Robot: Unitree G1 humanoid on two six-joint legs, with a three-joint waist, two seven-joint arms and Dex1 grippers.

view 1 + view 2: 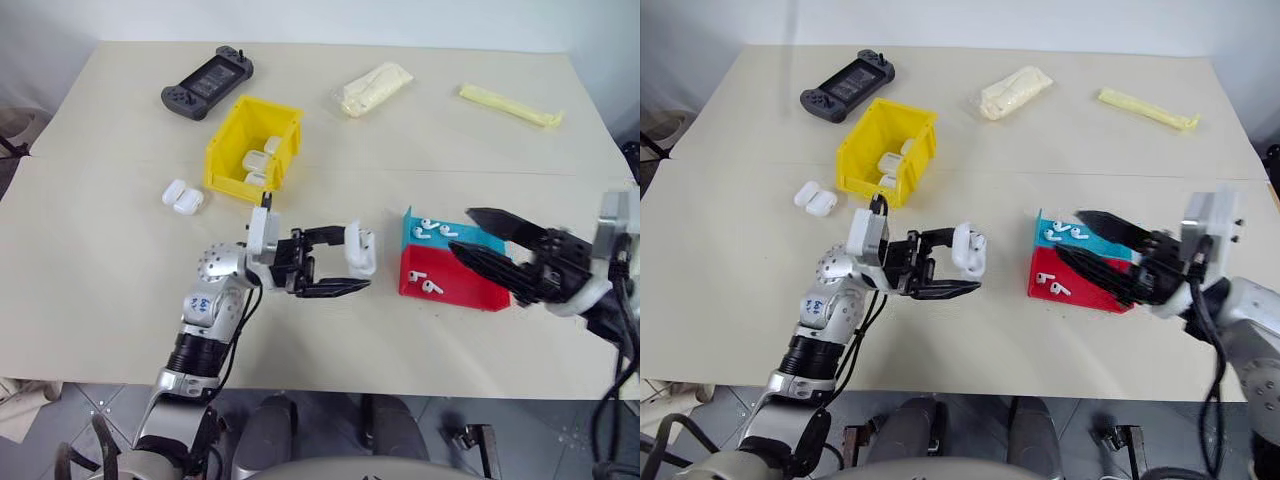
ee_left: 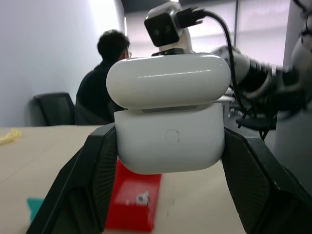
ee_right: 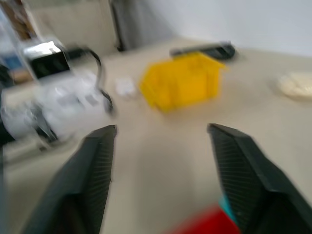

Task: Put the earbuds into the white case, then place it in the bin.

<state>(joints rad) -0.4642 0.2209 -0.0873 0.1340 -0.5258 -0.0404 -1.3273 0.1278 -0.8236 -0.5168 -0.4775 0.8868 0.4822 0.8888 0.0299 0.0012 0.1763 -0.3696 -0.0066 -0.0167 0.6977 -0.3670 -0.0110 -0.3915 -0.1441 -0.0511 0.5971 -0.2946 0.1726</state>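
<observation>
Table (image 1: 120,300) carries everything in the left eye view. Left gripper (image 1: 350,268) is clamped on a white case (image 1: 362,248), held above the table just short of the near edge, about mid-width. Case lid is wide open. Right gripper (image 1: 462,240) has its fingers spread, empty, hovering over the teal tray (image 1: 440,232) and red tray (image 1: 450,285) toward the near right corner. Earbuds (image 1: 432,229) lie in the teal tray; two more (image 1: 425,282) in the red tray. Bin (image 1: 253,148), yellow, sits left of centre toward the far edge, with several white cases inside. One spare case rests on the table just left of the bin. Game controller (image 1: 207,82) is near the far left corner, a plastic bag (image 1: 372,88) and a yellow strip (image 1: 510,105) along the far edge.

Left wrist view: the case (image 2: 170,114) sits between both black fingers (image 2: 97,180), lid wide open. Red tray (image 2: 134,195) is beyond it; a seated person (image 2: 102,83) in the background.

Right wrist view: fingers (image 3: 92,170) wide apart, nothing between them; bin (image 3: 183,85) ahead, blurred.
</observation>
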